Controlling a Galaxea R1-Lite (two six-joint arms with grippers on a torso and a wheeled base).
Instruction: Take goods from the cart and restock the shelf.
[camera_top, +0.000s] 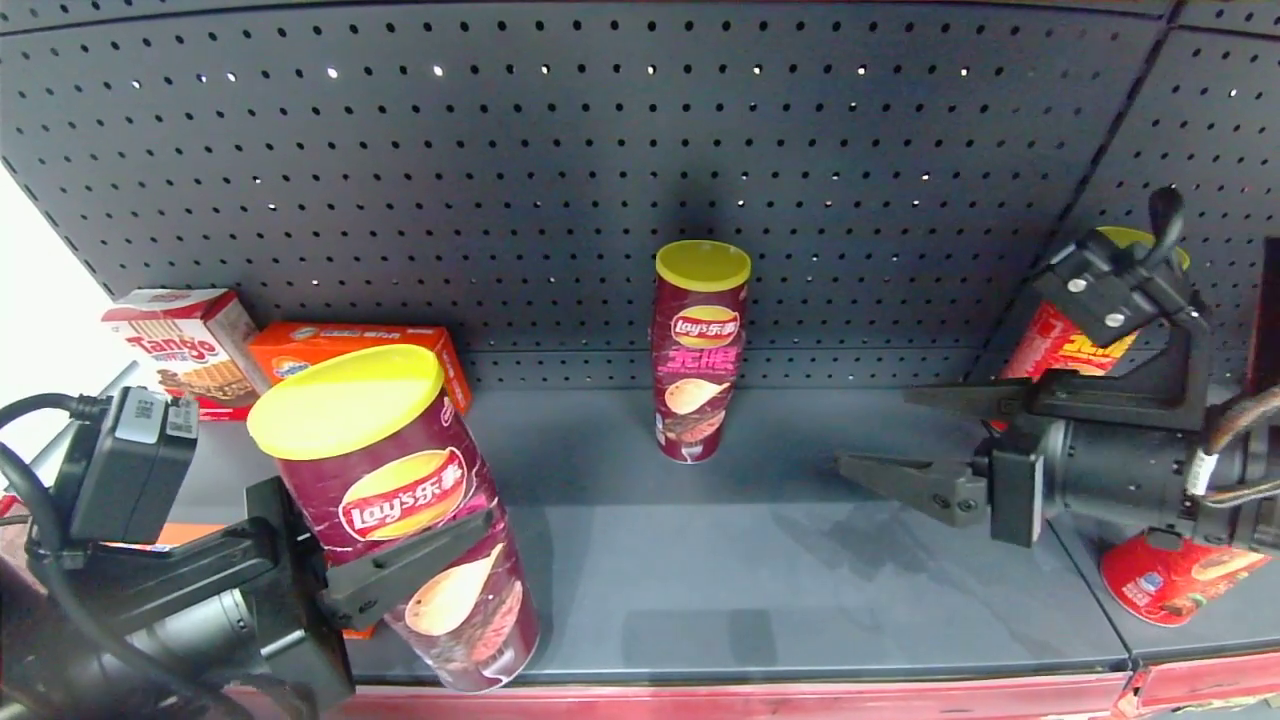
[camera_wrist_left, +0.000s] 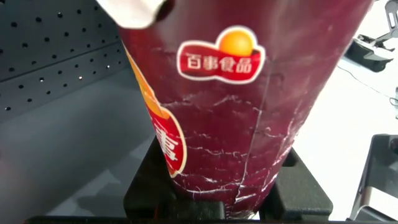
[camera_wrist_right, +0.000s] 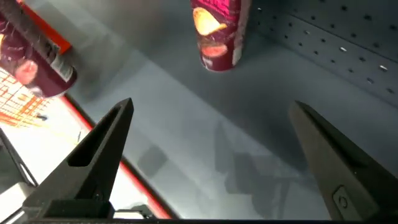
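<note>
My left gripper (camera_top: 400, 560) is shut on a maroon chip can with a yellow lid (camera_top: 400, 500), held tilted at the shelf's front left edge; the same maroon chip can (camera_wrist_left: 242, 118) fills the left wrist view. A second maroon chip can (camera_top: 698, 350) stands upright at the back middle of the dark shelf (camera_top: 760, 560), and that standing can (camera_wrist_right: 219, 31) also appears in the right wrist view. My right gripper (camera_top: 880, 435) hangs open over the shelf's right part, nothing between its fingers (camera_wrist_right: 99, 155).
Two snack boxes, one white and red (camera_top: 185, 345) and one orange (camera_top: 350, 355), lie at the back left. A red chip can (camera_top: 1075, 335) stands behind my right arm, another red can (camera_top: 1175, 580) lies under it. A pegboard wall backs the shelf.
</note>
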